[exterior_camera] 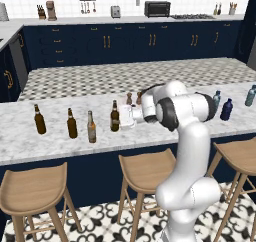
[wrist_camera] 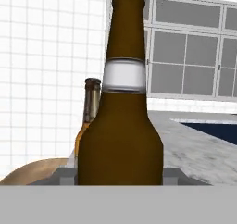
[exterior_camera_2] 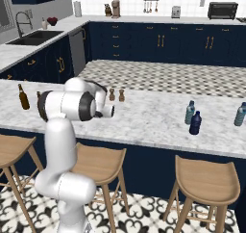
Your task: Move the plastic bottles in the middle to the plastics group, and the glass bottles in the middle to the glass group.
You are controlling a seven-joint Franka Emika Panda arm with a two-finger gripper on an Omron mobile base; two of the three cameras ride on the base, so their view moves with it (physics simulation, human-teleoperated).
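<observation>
Long white-grey marbled worktop point(exterior_camera: 55, 136) runs across mid frame of both base views, wooden stools below it. White robot arm rises at lower right of the left base view and bends left toward the bottle row; its tool point(exterior_camera: 131, 117) sits at centre frame, right beside a tall dark brown long-necked glass bottle point(exterior_camera: 115, 117). In the hand view that same bottle fills the centre, pale band on the neck, body wedged between the grey finger tips at the bottom edge, so tool looks clenched on it, likely to carry it left to the glass group. Just left of it stands a tall lighter amber glass bottle with greyish label point(exterior_camera: 91, 127), also peeking behind the held one in the hand view. Further left, mid-left of frame, two tall dark brown beer bottles point(exterior_camera: 39, 119), the glass group, near each other. At far right of the left base view, a short dark navy plastic bottle point(exterior_camera: 226, 109) stands just beside a pale teal translucent plastic bottle point(exterior_camera: 216, 99), another teal one at the right edge; navy already with the plastics group, by the look of it.
</observation>
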